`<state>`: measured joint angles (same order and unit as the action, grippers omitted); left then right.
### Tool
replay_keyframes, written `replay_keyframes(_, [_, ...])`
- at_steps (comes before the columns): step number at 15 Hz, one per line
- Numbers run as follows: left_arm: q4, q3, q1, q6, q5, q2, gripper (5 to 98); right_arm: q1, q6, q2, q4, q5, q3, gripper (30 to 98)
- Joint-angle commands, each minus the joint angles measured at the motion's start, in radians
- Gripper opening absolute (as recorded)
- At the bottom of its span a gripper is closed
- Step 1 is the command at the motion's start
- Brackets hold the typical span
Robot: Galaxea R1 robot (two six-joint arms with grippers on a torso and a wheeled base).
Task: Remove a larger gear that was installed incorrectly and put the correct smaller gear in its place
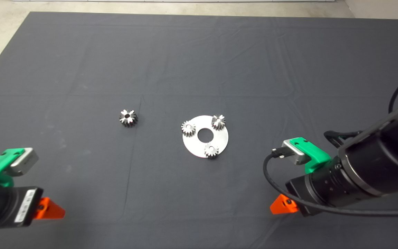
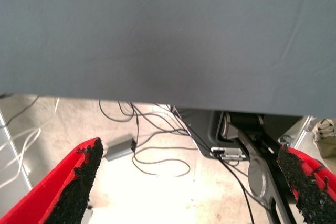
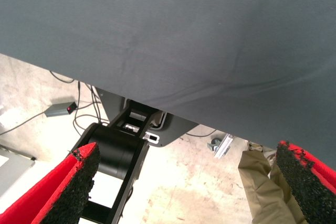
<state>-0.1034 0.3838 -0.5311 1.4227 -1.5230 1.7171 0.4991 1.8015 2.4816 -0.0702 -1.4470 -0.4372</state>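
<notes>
You've got the larger gear (image 1: 128, 118) off, lying alone left of centre on the desk (image 1: 81, 62), w/ three small gears incl. the smaller gear (image 1: 218, 121) on the disc (image 1: 219, 137), so swap looks done; left gripper (image 1: 48, 209) & right gripper (image 1: 283, 204) parked low, fingers open, empty.

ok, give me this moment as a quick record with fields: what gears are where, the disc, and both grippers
loose gear: one silver, chunky-toothed larger gear alone on the mat, left of the disc
disc: round metal plate with a centre hole
gears on disc: three, near its rim
left gripper: parked at the mat's lower left, fingers open, empty
right gripper: parked at lower right, fingers open, empty
</notes>
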Motion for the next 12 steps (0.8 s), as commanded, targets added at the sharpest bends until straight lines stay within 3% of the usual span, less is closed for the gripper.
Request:
replay_keyframes(1, [0.042,-0.013,-0.015,-0.030,-0.005,-0.030,84.3,0.019,0.007,0.067,0.004,0.004,-0.031,88.6])
replay_keyframes(3, [0.044,-0.016,-0.015,-0.053,-0.002,-0.036,84.3,0.018,0.007,0.098,0.004,0.002,-0.053,88.6])
replay_keyframes(5, [0.043,-0.014,-0.015,-0.111,-0.003,-0.060,84.3,0.013,0.009,0.099,0.004,0.002,-0.055,88.6])
replay_keyframes(8, [0.072,-0.013,-0.015,-0.151,-0.002,-0.112,84.3,0.010,0.009,0.103,0.004,0.004,-0.053,88.6])
replay_keyframes(12, [0.087,-0.014,-0.015,-0.169,-0.007,-0.113,84.3,0.010,0.010,0.104,0.003,0.004,-0.052,88.6])
